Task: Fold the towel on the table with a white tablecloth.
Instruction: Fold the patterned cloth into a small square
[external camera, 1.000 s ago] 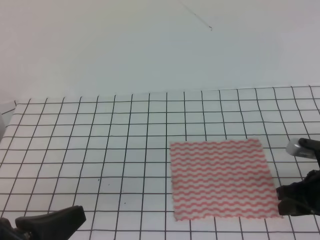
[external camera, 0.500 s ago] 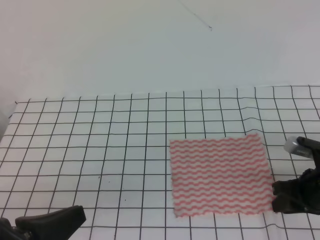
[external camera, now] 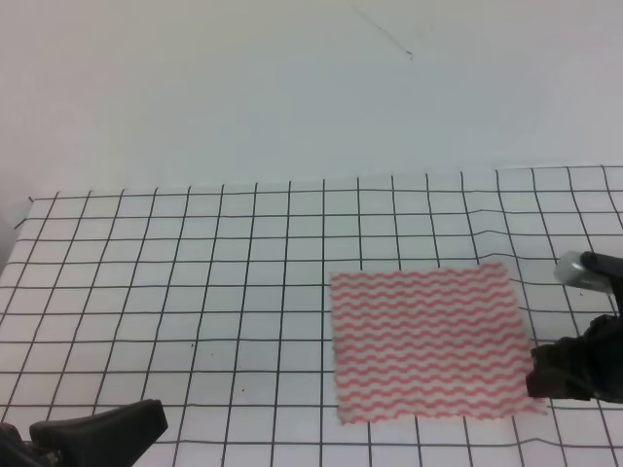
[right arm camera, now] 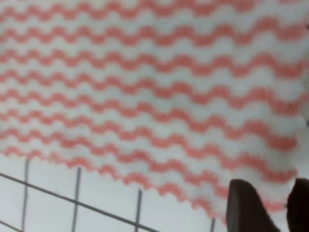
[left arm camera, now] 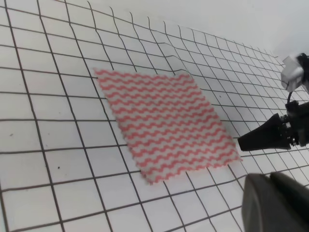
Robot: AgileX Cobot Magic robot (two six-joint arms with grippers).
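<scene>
**Ana:** On the table [external camera: 146,292], to the right of the middle, the towel [external camera: 423,341] is lying flat and spread out on the tablecloth [external camera: 195,253]. The right gripper [external camera: 547,373] is sitting at its near right corner. In the right wrist view I am seeing two dark fingertips [right arm camera: 247,208] with a small gap between them, at the edge of the cloth.

**Ben:** Is it pinching the corner?

**Ana:** I cannot tell. The fingers are looking slightly apart, and the corner itself is showing just below them. The left gripper [external camera: 97,433] is resting low at the near left edge, well apart from the towel, and I cannot tell its state either.

**Ben:** How should this step be done well?

**Ana:** I am thinking the fingers must take only the towel's corner and not the tablecloth under it, because both are thin and lying together. Then the corner should go up a little and travel across to the left edge, so the edges are meeting evenly. Dragging low could make wrinkles.

**Ben:** What is hard to see?

**Ana:** The right arm is cut off by the picture edge. The wrist view is blurred and very close, so only part of the towel is showing there. The tablecloth is rippling near the far right corner.
</scene>
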